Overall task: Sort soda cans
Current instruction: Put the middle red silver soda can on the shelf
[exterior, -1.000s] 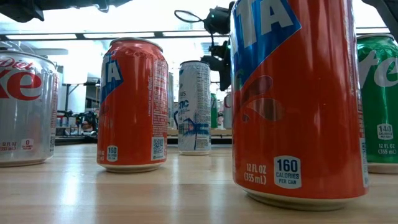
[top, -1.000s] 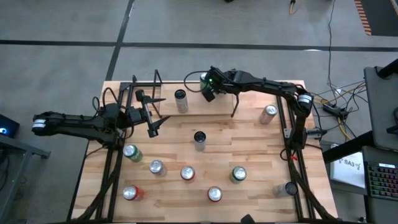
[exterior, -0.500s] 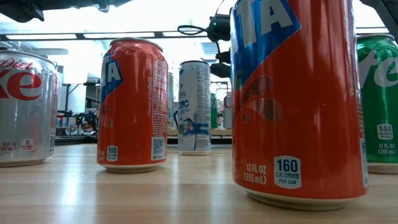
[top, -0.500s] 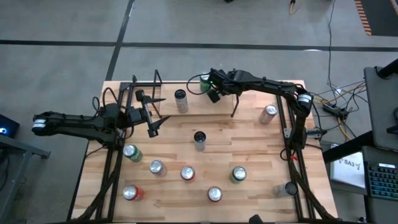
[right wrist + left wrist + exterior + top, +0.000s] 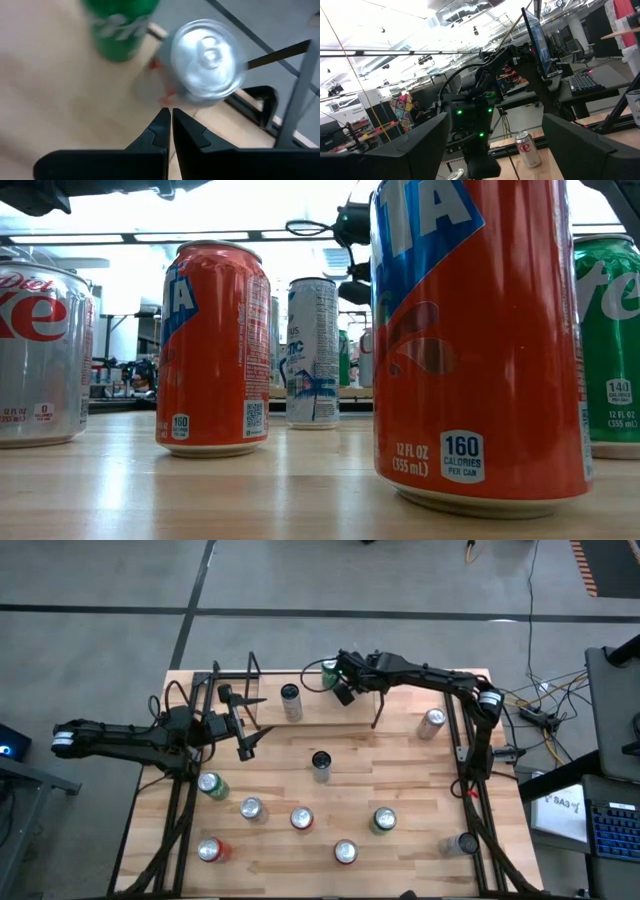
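**A:** Where do the soda cans stand?

**B:** Spread upright over the wooden table (image 5: 400, 765). Along the near side, seen from above: a green can (image 5: 211, 785) at the left, a silver-topped can (image 5: 251, 808) just beside it, a red can (image 5: 301, 819) near the middle, another green can (image 5: 383, 821) to its right, two more red ones (image 5: 209, 851) and (image 5: 345, 853) closest to the near edge, and a pale can (image 5: 462, 844) at the near right corner. A black-topped can (image 5: 320, 764) sits alone at the centre. Toward the far edge there is a tall can (image 5: 291, 701), a silver can (image 5: 432, 722) standing by the right arm's base, and a green can at the far edge (image 5: 328, 670).

**A:** And the right tool?

**B:** The right tool (image 5: 343, 690) hangs over the far edge, right next to that green can. Its fingers are pressed together, holding nothing. Its wrist camera looks down past the closed fingertips (image 5: 170, 116) at a silver can top (image 5: 208, 57) and a green can (image 5: 121, 27) close beside it.

**A:** The left one?

**B:** The left tool (image 5: 245, 730) is at the table's left side, jaws spread wide and empty, well apart from every can. A wire rack (image 5: 235, 682) stands just beyond it.
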